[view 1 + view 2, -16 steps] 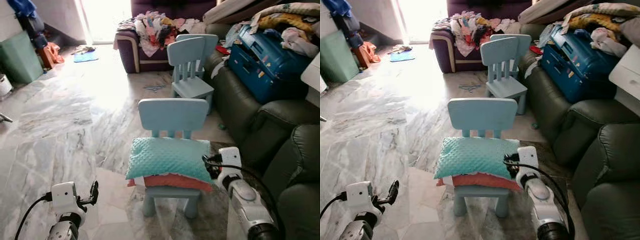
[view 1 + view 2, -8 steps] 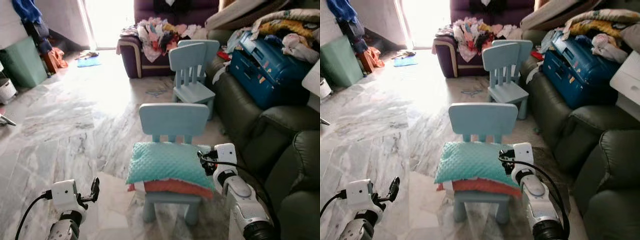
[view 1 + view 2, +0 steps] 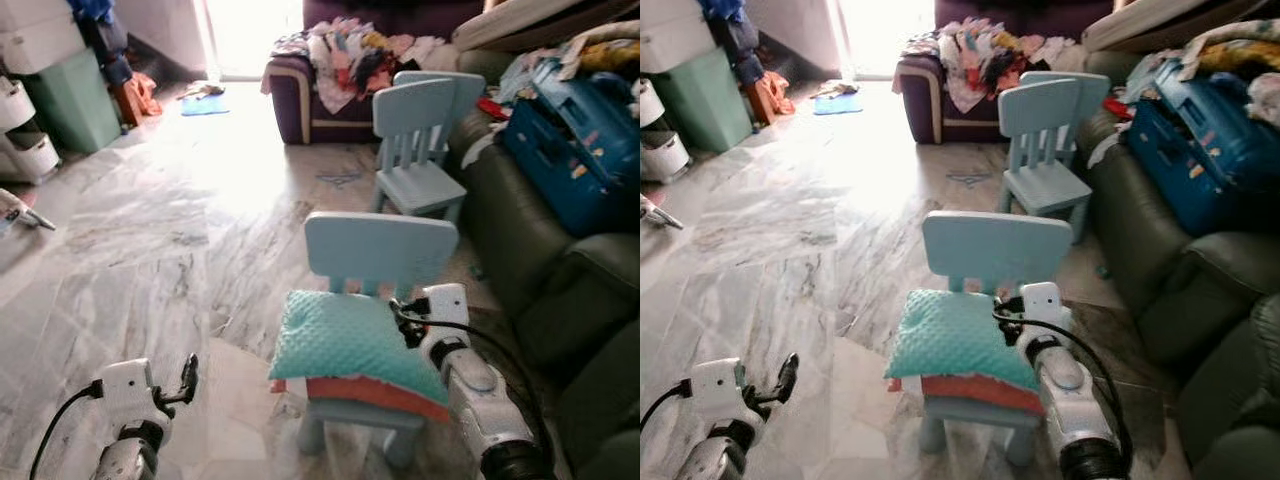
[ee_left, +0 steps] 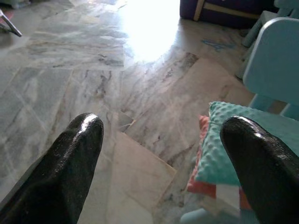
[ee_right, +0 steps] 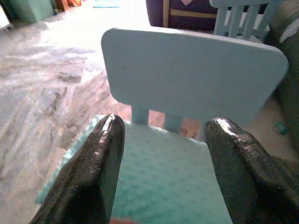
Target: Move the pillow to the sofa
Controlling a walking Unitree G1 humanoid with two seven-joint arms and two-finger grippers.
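Since a second before, my right hand (image 5: pixel 161 163) had crept forward over the teal pillow (image 3: pixel 355 340) on the small chair (image 3: pixel 380 245), fingers spread and empty; next I judged closing on it.

Daylight pours in from the far doorway (image 3: pixel 250 35) (blown out to plain white) and throws glare across the marble floor (image 3: pixel 150 230). The near floor is dimmer. Both head views are fairly sharp; the wrist views show the fingertips (image 4: pixel 74 154) clearly.
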